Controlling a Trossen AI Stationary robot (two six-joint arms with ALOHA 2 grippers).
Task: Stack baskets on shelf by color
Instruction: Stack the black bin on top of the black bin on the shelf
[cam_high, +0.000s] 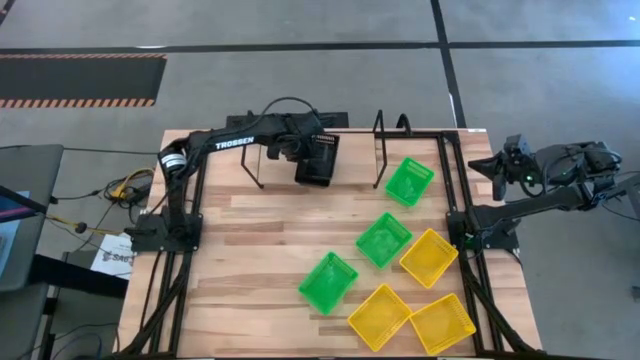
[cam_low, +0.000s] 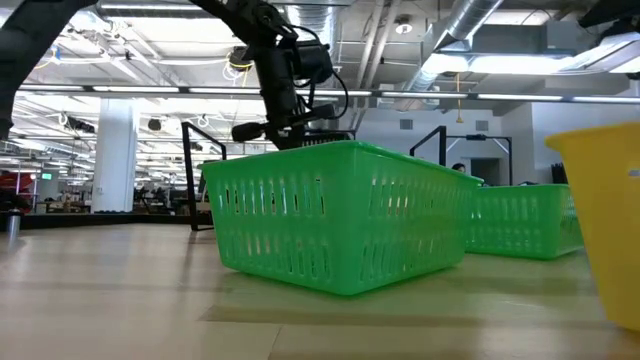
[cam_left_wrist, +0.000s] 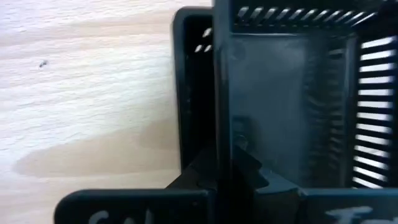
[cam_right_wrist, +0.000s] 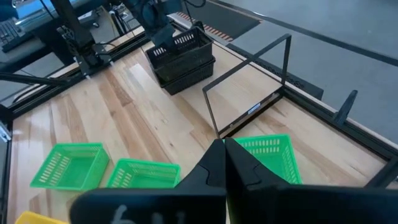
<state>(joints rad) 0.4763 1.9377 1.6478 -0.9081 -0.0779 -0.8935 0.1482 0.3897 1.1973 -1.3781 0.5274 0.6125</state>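
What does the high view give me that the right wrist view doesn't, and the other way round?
Only the high view shows the three yellow baskets and the parked right arm off the table's right edge. Only the right wrist view shows the black baskets from the side as a nested stack, and the right gripper with its jaws shut and empty. Both show the left gripper shut on the black stack on the shelf, and the wire upright beside it.
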